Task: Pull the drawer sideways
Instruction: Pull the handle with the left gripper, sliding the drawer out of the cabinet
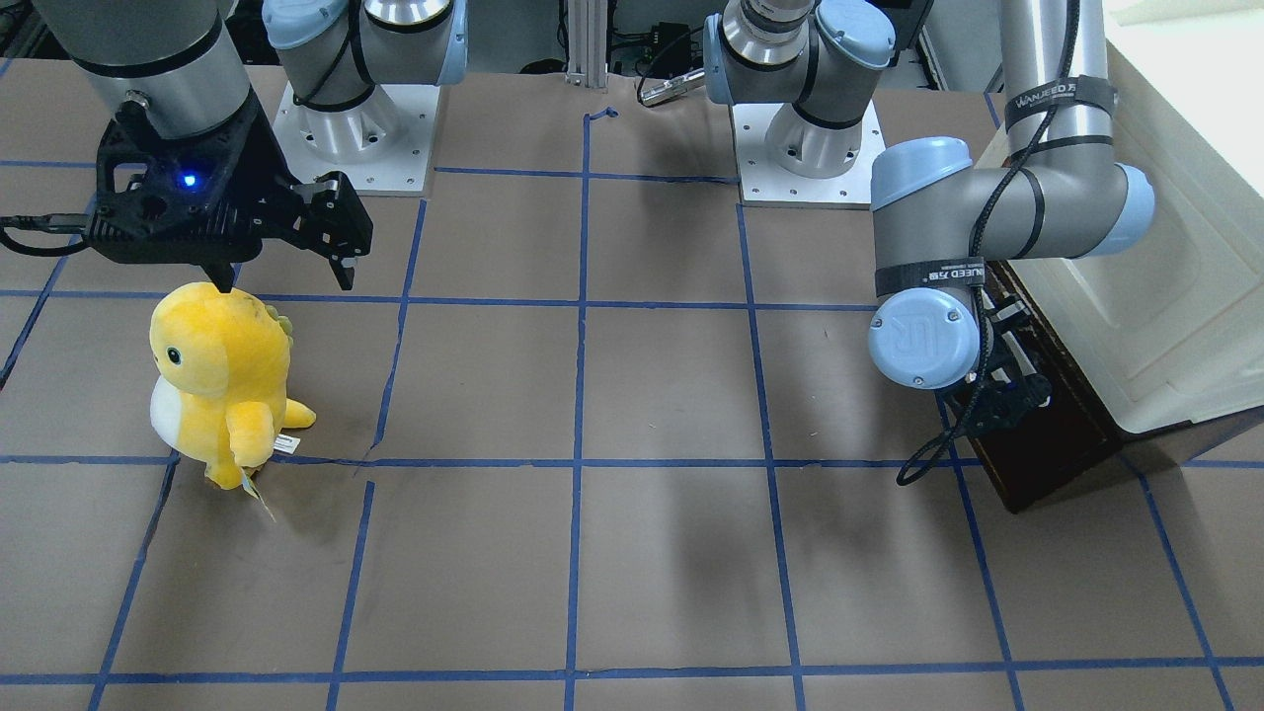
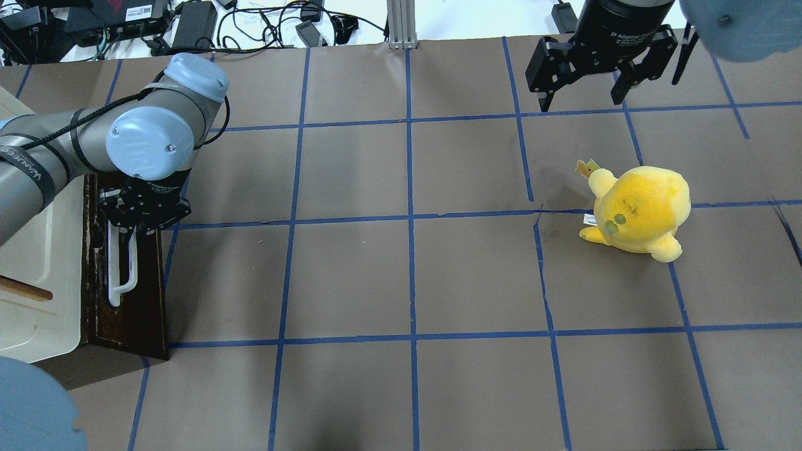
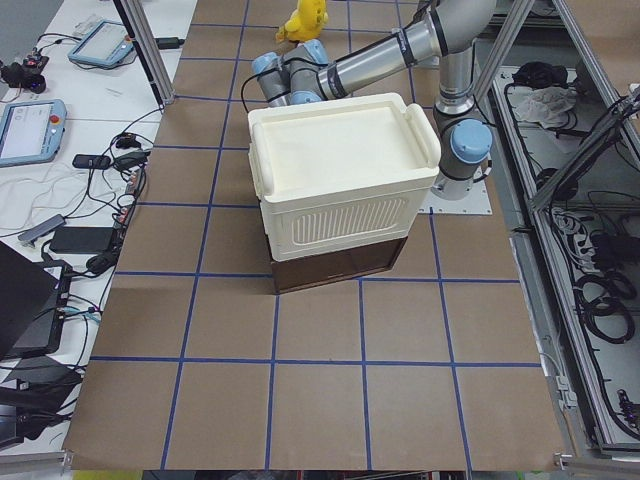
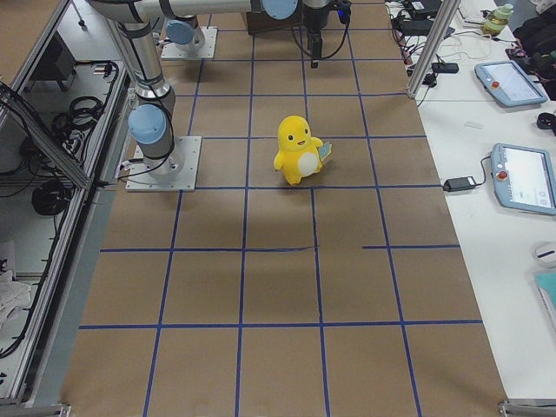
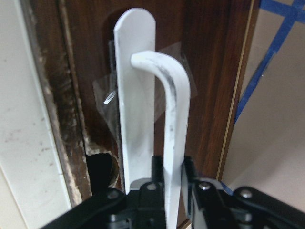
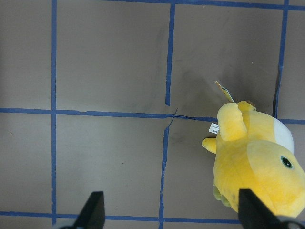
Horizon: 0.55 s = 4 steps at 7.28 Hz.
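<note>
The drawer (image 2: 135, 300) has a dark brown front panel and a long white bar handle (image 2: 123, 266). It sits under the cream-white cabinet (image 2: 37, 263) at the table's left edge. In the left wrist view my left gripper (image 5: 172, 183) is shut on the white handle (image 5: 174, 109), its fingers pressing the bar from both sides. The dark front panel (image 5: 209, 71) fills that view. In the front-facing view the left gripper (image 1: 1007, 390) is at the drawer front (image 1: 1052, 444). My right gripper (image 2: 586, 94) is open and empty, hovering at the far right.
A yellow plush toy (image 2: 639, 207) stands on the brown paper to the right, near the right gripper; it also shows in the right wrist view (image 6: 257, 157). Blue tape lines grid the table. Cables and power bricks (image 2: 188, 22) lie beyond the far edge.
</note>
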### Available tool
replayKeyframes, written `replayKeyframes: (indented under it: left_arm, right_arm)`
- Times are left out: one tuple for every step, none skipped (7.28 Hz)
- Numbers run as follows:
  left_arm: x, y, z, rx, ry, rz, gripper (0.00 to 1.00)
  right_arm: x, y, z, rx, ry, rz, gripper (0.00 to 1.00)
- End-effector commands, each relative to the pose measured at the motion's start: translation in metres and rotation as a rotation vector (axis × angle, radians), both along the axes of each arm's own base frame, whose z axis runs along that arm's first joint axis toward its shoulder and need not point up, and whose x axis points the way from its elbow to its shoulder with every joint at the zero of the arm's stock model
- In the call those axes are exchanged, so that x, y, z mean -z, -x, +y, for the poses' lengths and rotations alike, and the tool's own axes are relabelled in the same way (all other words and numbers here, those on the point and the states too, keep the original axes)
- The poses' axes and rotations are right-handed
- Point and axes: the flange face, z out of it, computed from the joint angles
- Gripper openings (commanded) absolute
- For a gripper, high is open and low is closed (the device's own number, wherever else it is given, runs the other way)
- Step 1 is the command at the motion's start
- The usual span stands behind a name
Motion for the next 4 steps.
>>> replayKeyframes:
  left_arm:
    - [0.0019, -0.0003, -0.0008, 0.001, -0.004, 0.001, 0.00]
    - [0.0027, -0.0004, -0.0021, 0.005, -0.005, 0.004, 0.00]
    - [0.0038, -0.0006, -0.0037, 0.007, -0.006, 0.003, 0.00]
    - [0.0046, 0.0002, -0.0038, 0.011, -0.009, 0.005, 0.00]
  right_arm:
    - [0.0000, 0.0001, 0.0000, 0.000, 0.000, 0.001, 1.00]
    - [0.0000, 0.0001, 0.0000, 0.000, 0.000, 0.001, 1.00]
    - [0.0000, 0.0000, 0.0000, 0.000, 0.000, 0.000, 1.00]
    - [0.0000, 0.0000, 0.0000, 0.000, 0.000, 0.000, 1.00]
